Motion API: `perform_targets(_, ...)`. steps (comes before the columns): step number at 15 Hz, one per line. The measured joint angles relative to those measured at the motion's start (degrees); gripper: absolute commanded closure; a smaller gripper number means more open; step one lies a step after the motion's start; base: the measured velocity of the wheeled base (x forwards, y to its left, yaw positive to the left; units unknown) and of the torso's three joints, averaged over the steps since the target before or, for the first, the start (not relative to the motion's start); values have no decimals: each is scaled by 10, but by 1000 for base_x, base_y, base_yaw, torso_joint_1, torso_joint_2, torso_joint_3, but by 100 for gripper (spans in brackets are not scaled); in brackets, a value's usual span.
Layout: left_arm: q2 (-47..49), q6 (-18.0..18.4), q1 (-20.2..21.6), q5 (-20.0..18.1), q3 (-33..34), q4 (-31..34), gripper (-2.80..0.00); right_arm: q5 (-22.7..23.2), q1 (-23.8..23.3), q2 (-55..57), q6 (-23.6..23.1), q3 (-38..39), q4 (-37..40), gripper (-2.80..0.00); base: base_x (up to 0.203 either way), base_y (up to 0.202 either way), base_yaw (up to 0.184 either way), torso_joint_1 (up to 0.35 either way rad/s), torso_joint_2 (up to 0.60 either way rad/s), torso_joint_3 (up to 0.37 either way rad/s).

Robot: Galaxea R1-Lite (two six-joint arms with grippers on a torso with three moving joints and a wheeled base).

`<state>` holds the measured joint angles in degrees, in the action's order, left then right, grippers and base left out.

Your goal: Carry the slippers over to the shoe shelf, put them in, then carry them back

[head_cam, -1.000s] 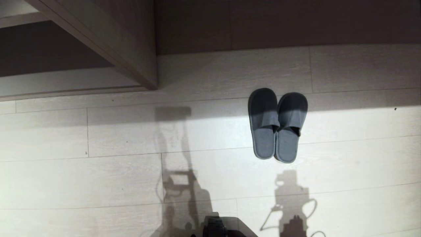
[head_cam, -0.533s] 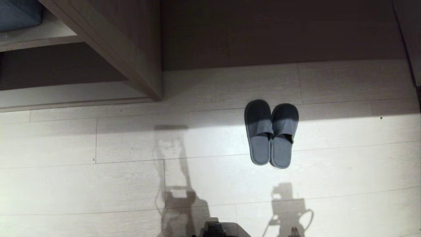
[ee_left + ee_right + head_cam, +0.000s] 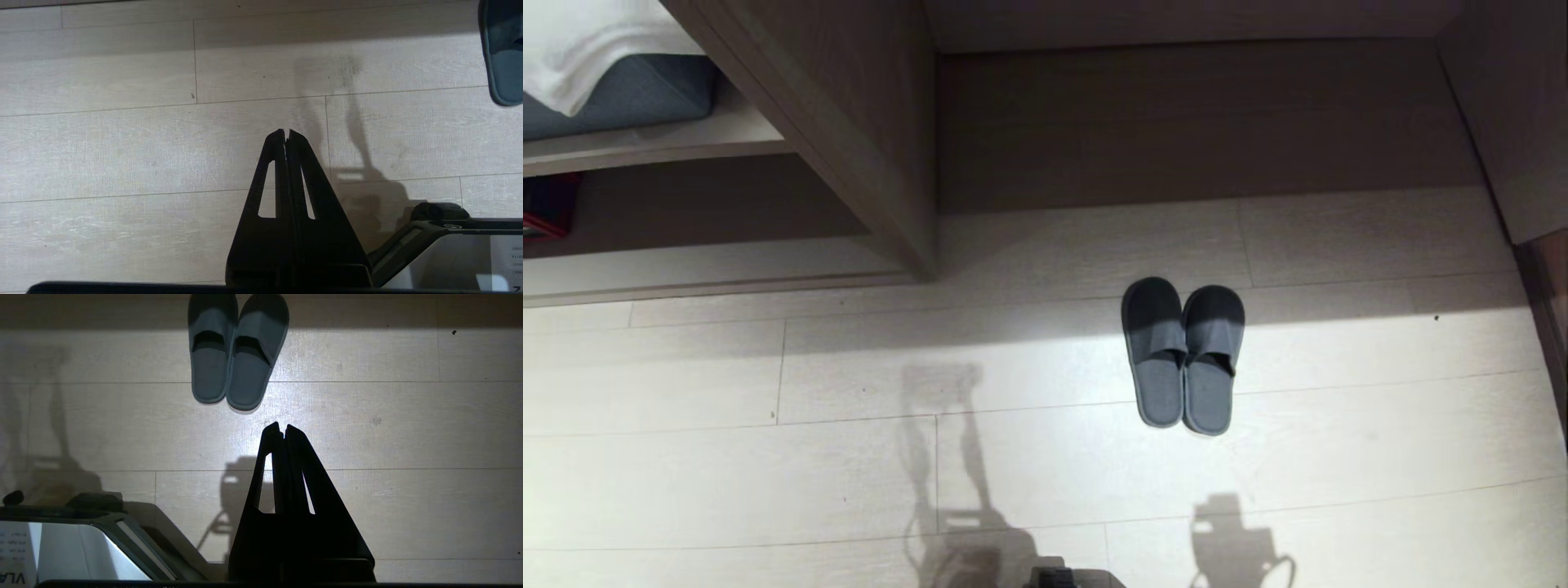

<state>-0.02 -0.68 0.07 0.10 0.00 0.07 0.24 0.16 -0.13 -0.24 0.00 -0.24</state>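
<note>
The slippers (image 3: 235, 355) lie side by side, touching, on the floor (image 3: 388, 416), ahead of the right gripper (image 3: 282, 428) and slightly to its left. The left gripper (image 3: 286, 132) hangs over floor, the slippers off to its right.

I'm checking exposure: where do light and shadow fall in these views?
Head view: a bright patch lights the floor beside the slippers, whose toes sit in shade. Right wrist view: the shut right pincer is a black silhouette.

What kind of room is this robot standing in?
Probably a bedroom or hotel-room entryway. A pair of grey slippers sits on a pale wood-plank floor before a taupe built-in unit, with a low shoe shelf under a bench holding a blue cushion.
</note>
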Motion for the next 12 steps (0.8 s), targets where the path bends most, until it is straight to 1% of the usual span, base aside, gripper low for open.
perform_targets(12, 0, 0, 0, 0, 0, 0, 0, 0, 0, 0, 0, 0, 0, 0, 0, 0, 0, 2, 2, 200)
